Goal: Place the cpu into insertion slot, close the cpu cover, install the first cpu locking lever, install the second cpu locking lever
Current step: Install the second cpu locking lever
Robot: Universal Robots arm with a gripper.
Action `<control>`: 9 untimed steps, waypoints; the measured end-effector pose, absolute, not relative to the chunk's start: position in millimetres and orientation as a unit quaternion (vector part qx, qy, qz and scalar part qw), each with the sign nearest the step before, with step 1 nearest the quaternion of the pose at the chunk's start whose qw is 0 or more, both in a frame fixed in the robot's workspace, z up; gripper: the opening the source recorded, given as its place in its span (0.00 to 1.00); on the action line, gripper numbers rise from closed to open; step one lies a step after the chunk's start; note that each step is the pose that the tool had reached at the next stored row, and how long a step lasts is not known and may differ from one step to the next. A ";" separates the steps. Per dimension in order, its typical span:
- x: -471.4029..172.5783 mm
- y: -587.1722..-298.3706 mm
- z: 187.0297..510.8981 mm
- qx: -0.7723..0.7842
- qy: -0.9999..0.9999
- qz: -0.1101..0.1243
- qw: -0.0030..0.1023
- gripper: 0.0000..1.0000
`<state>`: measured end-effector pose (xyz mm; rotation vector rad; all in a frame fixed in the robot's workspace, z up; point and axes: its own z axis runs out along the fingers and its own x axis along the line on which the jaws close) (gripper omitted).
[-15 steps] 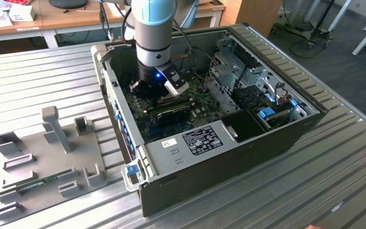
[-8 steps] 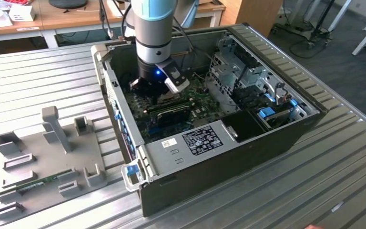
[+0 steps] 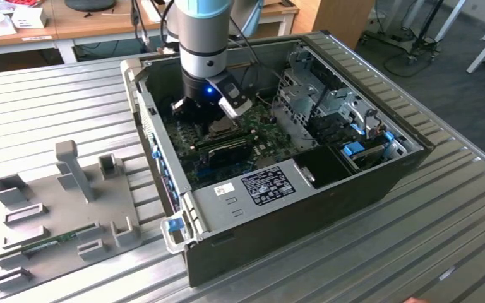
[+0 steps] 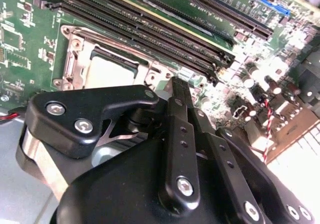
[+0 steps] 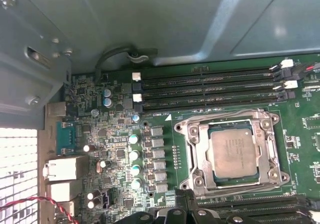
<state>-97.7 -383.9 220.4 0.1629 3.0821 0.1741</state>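
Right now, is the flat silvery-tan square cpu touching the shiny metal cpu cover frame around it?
Cannot tell. In the first wrist view the flat silvery-tan square cpu sits inside the shiny metal cpu cover frame, but their edges meet with neither contact nor a gap plainly visible.

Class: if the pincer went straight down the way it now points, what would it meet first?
Probably the cpu cover lying over the cpu in the insertion slot; depth is unclear.

Memory slots (image 5: 210, 88) and case wall (image 5: 150, 18) crowd the insertion slot (image 5: 232, 154)

Lab: slatted metal bench (image 3: 444, 208); wooden desks (image 3: 99, 22); opened PC (image 3: 310, 183)
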 end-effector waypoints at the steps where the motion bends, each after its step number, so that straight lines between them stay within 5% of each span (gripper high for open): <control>1: -97.7 -383.9 221.0 0.053 0.997 0.056 0.025 0.10; 9: -97.6 -383.9 222.9 0.053 0.997 0.056 0.025 0.10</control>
